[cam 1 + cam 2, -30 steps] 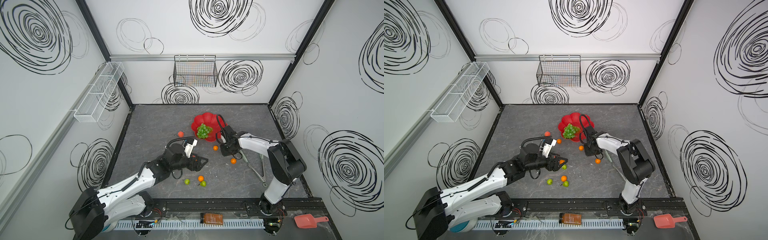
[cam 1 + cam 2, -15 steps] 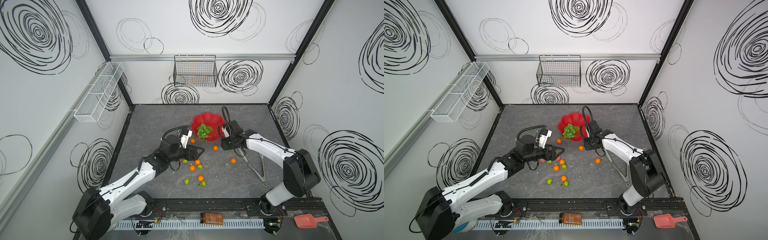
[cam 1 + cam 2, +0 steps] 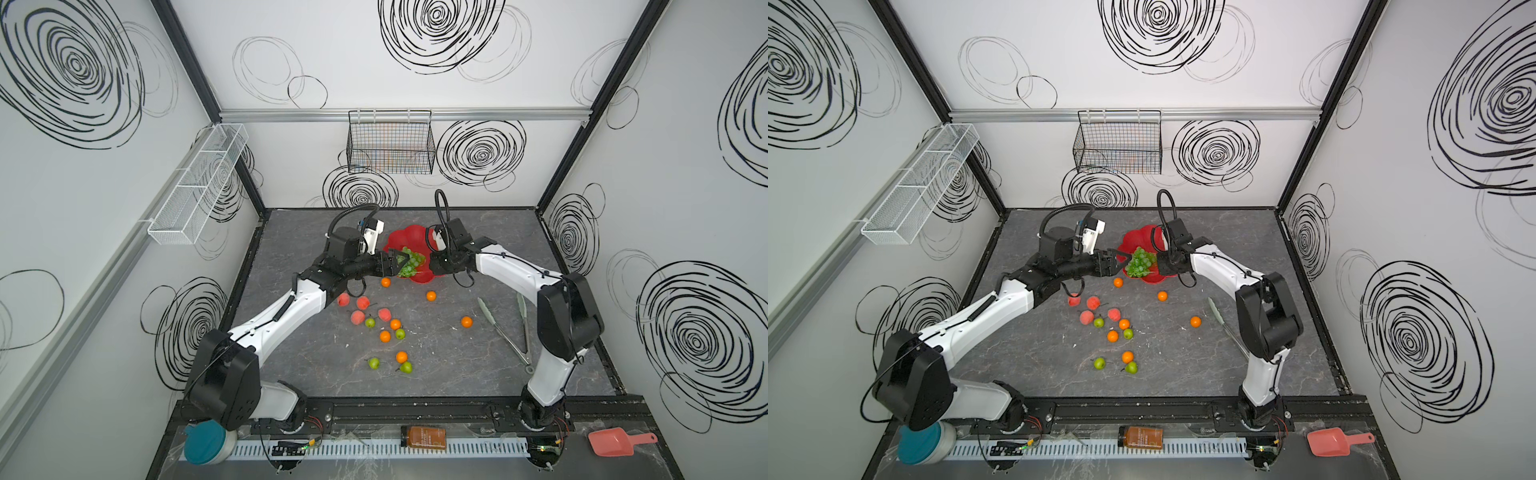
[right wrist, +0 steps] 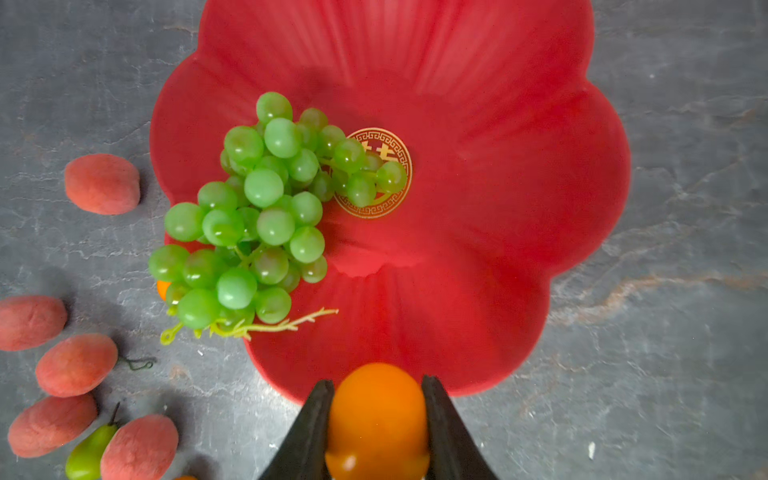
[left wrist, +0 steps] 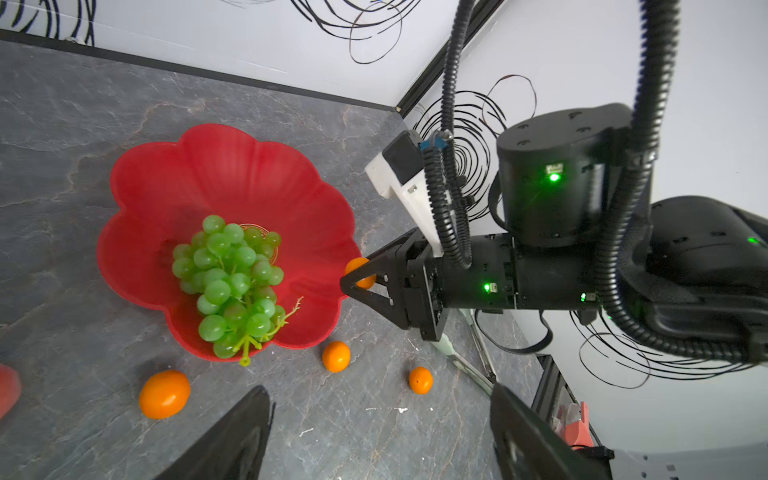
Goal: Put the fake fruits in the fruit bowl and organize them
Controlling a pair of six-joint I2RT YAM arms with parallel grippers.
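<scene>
Firmly the right claw pinches an oval orange, long axis toward the fruit bowl; left claw spread.

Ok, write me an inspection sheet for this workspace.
Surface: grey marbled tabletop, fruit scattered.
Job's things: grapes in the fruit bowl, overhanging its rim; peaches, oranges and green pears loose.
Clutter: tongs on the tabletop; pink scoop and amber bottle at the front edge.
Grippers: left gripper open, empty; right gripper shut on an orange at the bowl's rim.
Cables: black hoses looped above both wrists.
Surroundings: wire basket on the back wall, mesh rack on the left wall.
</scene>
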